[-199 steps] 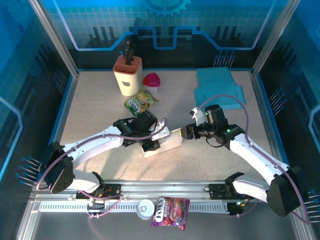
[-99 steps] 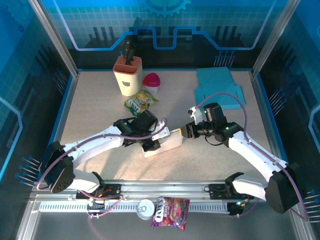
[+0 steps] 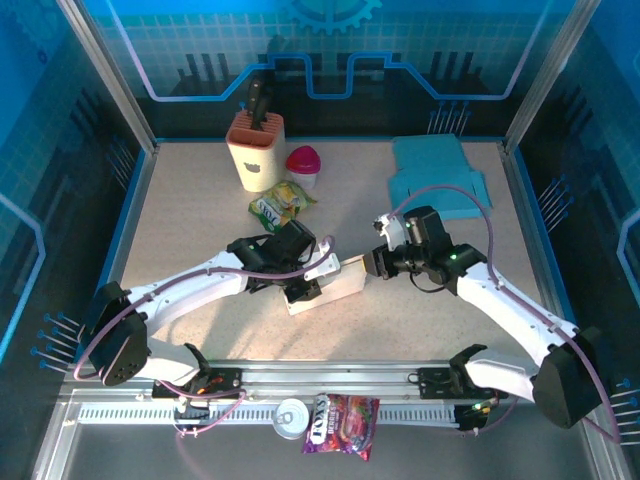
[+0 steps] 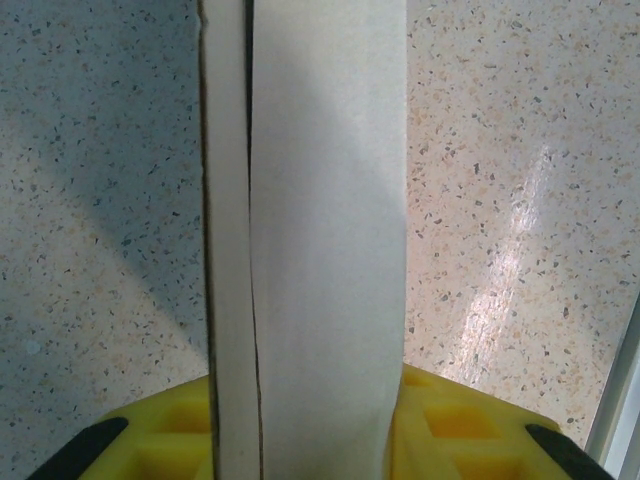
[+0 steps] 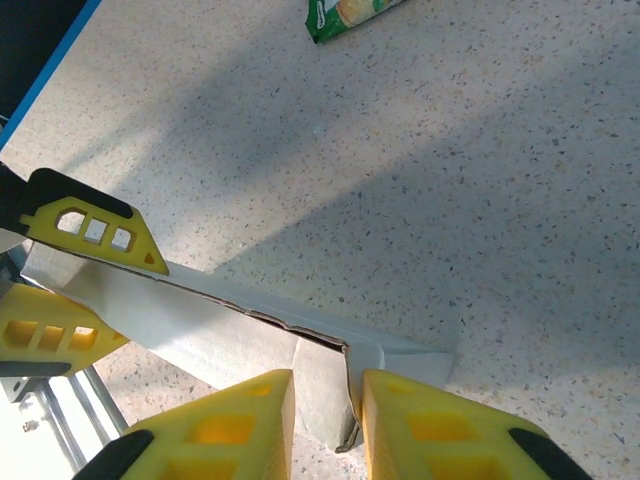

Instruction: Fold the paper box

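The paper box (image 4: 320, 250) is matt off-white card, smooth-faced, with a thin raw edge along its seam. The counter (image 3: 200, 240) looks like speckled beige stone, smooth, with a soft sheen. The right pincer (image 5: 325, 400) and left pincer (image 3: 310, 281) have matt yellow moulded plastic fingers trimmed in black. At 11 o'clock the knife block (image 3: 256, 150) seems to be smooth plastic, and the green snack packet (image 3: 282, 203) beside it is glossy film. At 1 o'clock lie matt blue sheets (image 3: 435, 175), cloth or card I cannot tell. At 6 o'clock are a dull metal rail (image 3: 400, 378), a can (image 3: 291, 416) with a bright metal lid and a shiny purple bag (image 3: 340, 423).
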Available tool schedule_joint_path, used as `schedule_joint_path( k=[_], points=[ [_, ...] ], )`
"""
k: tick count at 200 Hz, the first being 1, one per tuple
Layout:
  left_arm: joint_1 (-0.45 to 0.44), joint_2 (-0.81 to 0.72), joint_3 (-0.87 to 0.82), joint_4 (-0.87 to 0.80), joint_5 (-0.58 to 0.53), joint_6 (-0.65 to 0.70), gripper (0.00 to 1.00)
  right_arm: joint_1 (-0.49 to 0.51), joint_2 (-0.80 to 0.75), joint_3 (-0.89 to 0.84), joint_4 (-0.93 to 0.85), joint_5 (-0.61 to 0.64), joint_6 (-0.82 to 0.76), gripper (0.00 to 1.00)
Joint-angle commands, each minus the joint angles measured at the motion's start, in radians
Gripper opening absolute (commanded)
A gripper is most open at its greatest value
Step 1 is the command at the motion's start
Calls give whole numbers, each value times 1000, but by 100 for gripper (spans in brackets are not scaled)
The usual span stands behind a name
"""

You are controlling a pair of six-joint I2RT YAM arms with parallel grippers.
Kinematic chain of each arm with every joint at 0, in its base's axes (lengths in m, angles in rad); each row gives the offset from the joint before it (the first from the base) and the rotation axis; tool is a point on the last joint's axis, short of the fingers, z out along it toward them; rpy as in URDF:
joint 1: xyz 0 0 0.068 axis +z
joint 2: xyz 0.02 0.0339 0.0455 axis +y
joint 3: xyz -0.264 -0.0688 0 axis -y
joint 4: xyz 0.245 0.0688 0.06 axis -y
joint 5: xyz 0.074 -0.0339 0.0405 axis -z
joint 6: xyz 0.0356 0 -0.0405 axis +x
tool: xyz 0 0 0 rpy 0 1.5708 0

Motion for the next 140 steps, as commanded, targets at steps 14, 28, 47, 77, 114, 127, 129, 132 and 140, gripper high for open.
schedule_joint_path(
  k=[14,28,47,77,114,127,129,132,140],
  points=[
    [6,16,31,13,19,26,29,27,15,50,-37,62,-28,19],
    [7,16,30,13,20,25,29,37,25,57,-54,86,-34,19],
    [6,16,31,11,21,26,29,49,26,56,-55,114,-36,18],
    [6,18,33,13,21,25,29,60,23,54,-52,137,-34,15],
    [6,19,33,15,21,24,29,84,33,64,-65,187,-33,8],
    [7,19,33,14,23,23,29,94,33,65,-64,210,-27,6],
    [6,19,33,15,23,23,29,97,33,64,-63,215,-26,5],
    [7,19,33,16,23,22,29,100,33,64,-64,223,-24,4],
    [7,21,35,17,21,21,29,108,33,65,-67,236,-18,2]
  ],
)
